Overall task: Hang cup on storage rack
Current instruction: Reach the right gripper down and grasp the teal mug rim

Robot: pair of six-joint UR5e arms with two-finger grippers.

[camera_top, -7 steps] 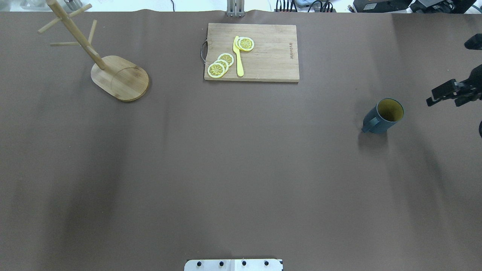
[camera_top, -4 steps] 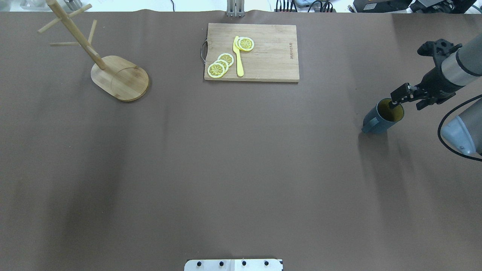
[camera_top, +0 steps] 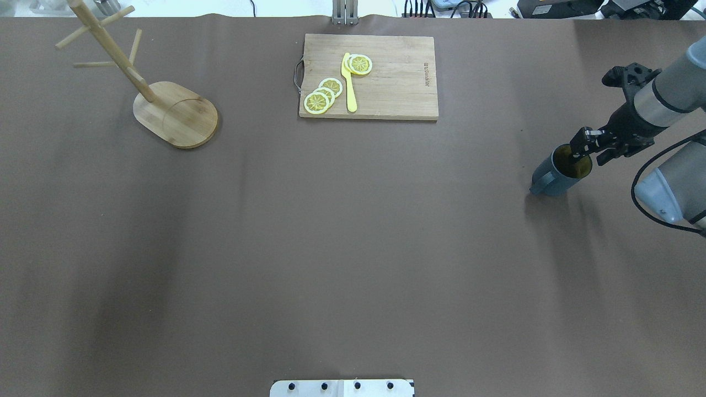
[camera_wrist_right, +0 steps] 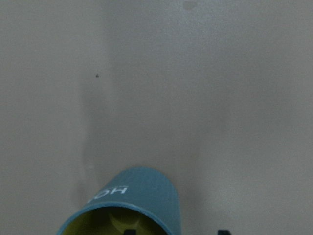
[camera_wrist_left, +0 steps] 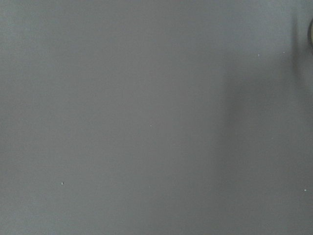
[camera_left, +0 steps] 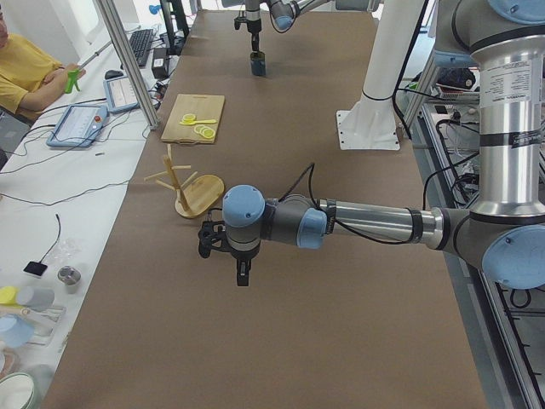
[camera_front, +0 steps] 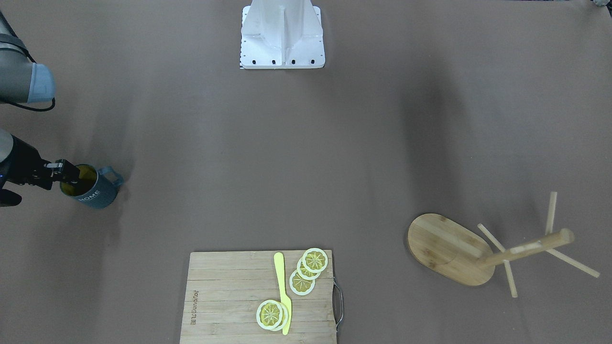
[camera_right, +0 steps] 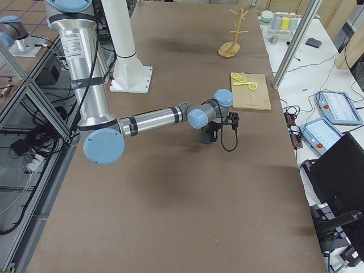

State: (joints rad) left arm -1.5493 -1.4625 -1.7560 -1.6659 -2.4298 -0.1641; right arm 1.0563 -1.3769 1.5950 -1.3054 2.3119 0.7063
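The cup (camera_top: 554,177), dark blue-grey with a yellow-olive inside, stands upright at the table's right side, its handle toward the robot's left. It also shows in the front view (camera_front: 98,195) and the right wrist view (camera_wrist_right: 142,188), "HOME" lettering visible. My right gripper (camera_top: 581,150) is open and straddles the cup's rim: one finger inside, one outside, as the right wrist view (camera_wrist_right: 176,231) shows. The storage rack (camera_top: 176,114) stands at the far left, away from the cup. My left gripper (camera_left: 243,274) shows only in the exterior left view; I cannot tell its state.
A wooden cutting board (camera_top: 391,82) with lemon slices (camera_top: 322,95) and a yellow knife (camera_top: 349,82) lies at the far middle. The left arm hangs over bare brown table near the rack's side. An operator sits beyond the table's far edge.
My right arm has come in from the right edge to the cup and lowered its fingers over the rim. The cup and the rack have not moved.
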